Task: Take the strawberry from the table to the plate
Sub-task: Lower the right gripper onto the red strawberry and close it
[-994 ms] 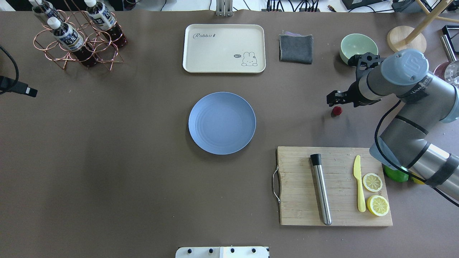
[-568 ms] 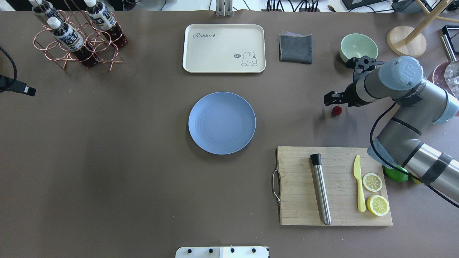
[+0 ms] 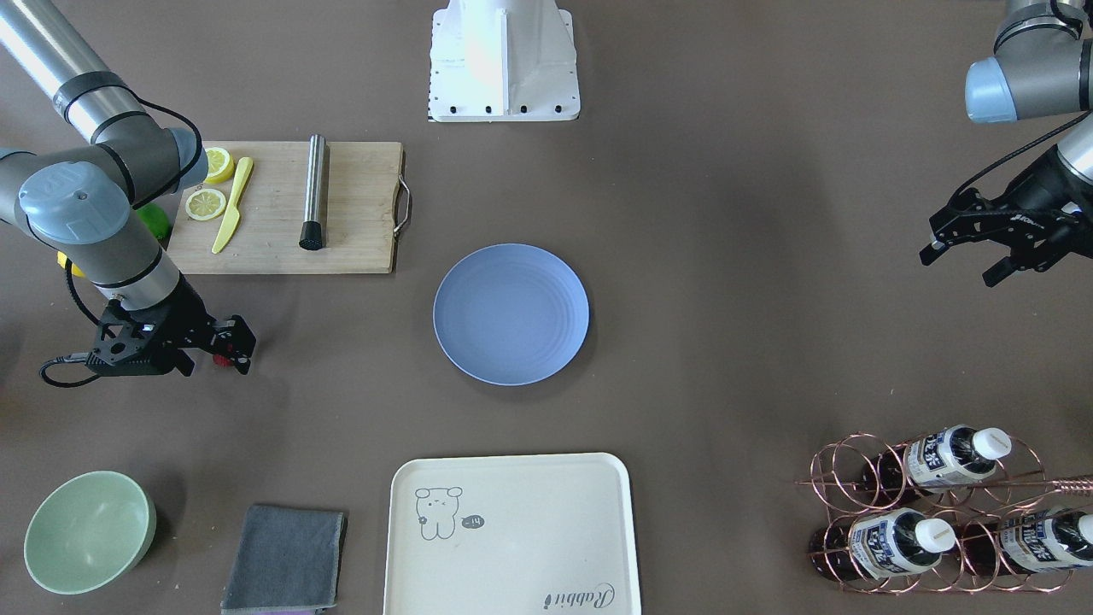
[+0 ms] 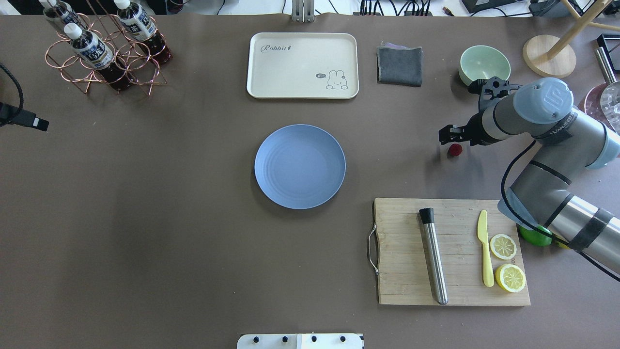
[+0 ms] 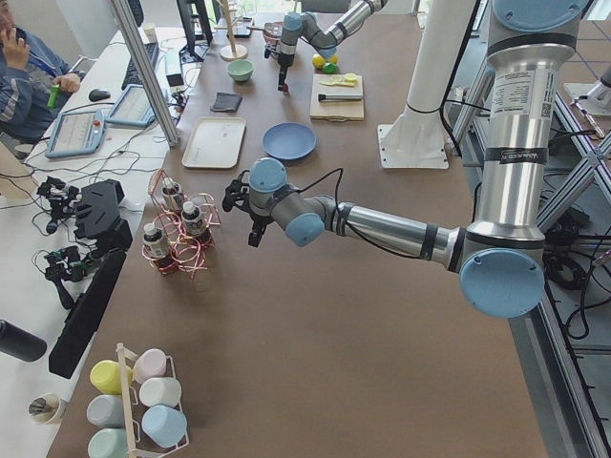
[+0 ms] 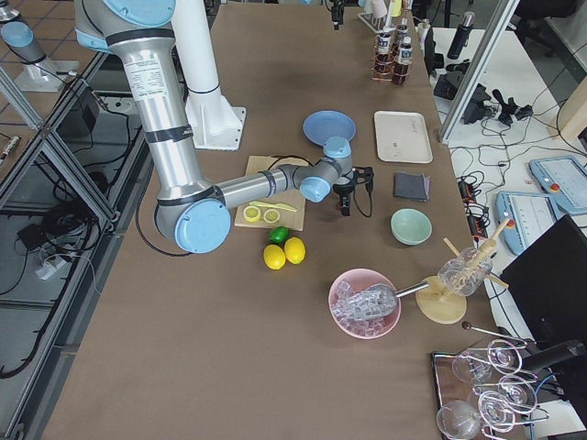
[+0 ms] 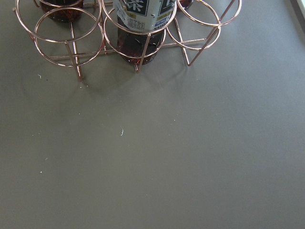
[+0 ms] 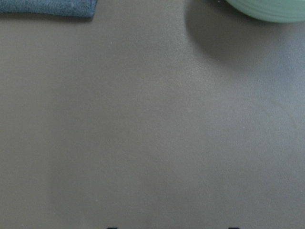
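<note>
The strawberry (image 4: 454, 150) is a tiny dark-red berry lying on the brown table (image 4: 145, 218), right of the blue plate (image 4: 300, 166). My right gripper (image 4: 446, 137) hangs open just over and beside the berry. In the front-facing view the strawberry (image 3: 220, 360) peeks out red beside the dark fingers of the right gripper (image 3: 242, 346). The right wrist view shows bare table, the edges of the grey cloth and green bowl, and two fingertips wide apart at its bottom edge. My left gripper (image 3: 965, 254) is open and holds nothing, far off near the bottle rack (image 3: 939, 512). The plate (image 3: 511, 313) has nothing on it.
A wooden cutting board (image 4: 402, 271) with a steel muddler, a yellow knife and two lemon halves lies nearer the robot than the berry. A green bowl (image 4: 484, 63), a grey cloth (image 4: 399, 65) and a cream tray (image 4: 302, 65) stand at the far side. A lime (image 4: 535, 236) sits under the right arm.
The right arm has shifted a little and sunk closer to the table near the strawberry. The strawberry and plate have stayed in place.
</note>
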